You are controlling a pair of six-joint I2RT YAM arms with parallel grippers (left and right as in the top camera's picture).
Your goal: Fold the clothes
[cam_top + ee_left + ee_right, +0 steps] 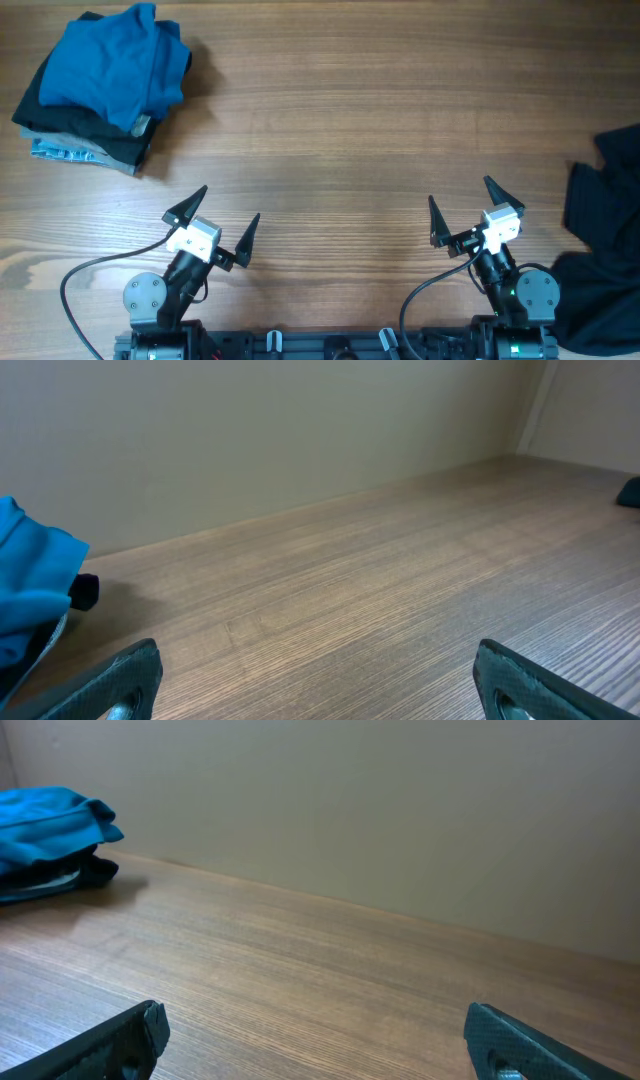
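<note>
My overhead camera looks straight down on the brown wood-grain table [350, 120]; my 2 wrist cameras sit low, near its surface, facing across it toward the plain beige wall [250, 430]; all 3 share the crumpled royal-blue fabric shirt [120, 60] at the left.

L gripper [231, 201]: fingers spread wide, nothing btwn, pointing fwd & slightly inward. R gripper [459, 188]: same, fingers wide apart, empty, angled fwd & inward.
</note>
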